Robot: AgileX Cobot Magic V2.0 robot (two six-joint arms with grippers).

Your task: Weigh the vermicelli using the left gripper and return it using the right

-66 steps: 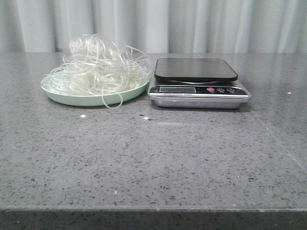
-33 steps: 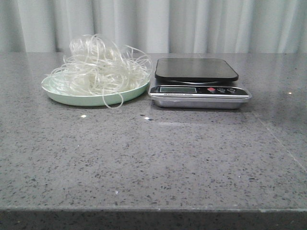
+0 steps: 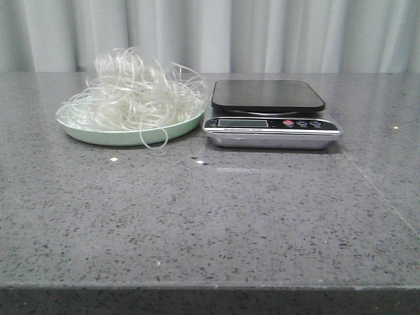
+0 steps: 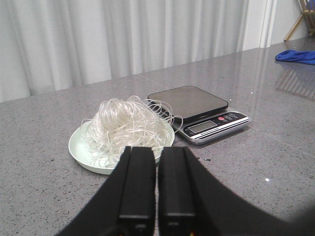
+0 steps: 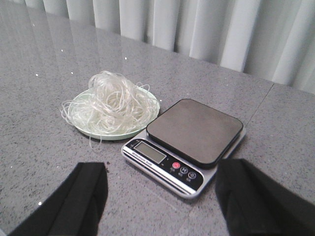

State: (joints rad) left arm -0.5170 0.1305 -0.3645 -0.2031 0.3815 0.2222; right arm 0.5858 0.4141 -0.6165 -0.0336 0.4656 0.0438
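Note:
The vermicelli [image 3: 134,95] is a loose tangle of whitish strands heaped on a pale green plate [image 3: 98,134] at the back left of the table. A kitchen scale [image 3: 270,113] with a black platform and nothing on it stands just right of the plate. Neither gripper shows in the front view. In the left wrist view my left gripper [image 4: 157,153] is shut and empty, a short way short of the plate [image 4: 78,150] and vermicelli [image 4: 128,128]. In the right wrist view my right gripper [image 5: 162,172] is open and empty, above the table in front of the scale [image 5: 189,137]; the vermicelli [image 5: 110,101] lies beyond.
The table is grey speckled stone [image 3: 210,216] with a pale curtain [image 3: 262,33] behind it. A blue cloth [image 4: 298,56] lies far off at the table's edge in the left wrist view.

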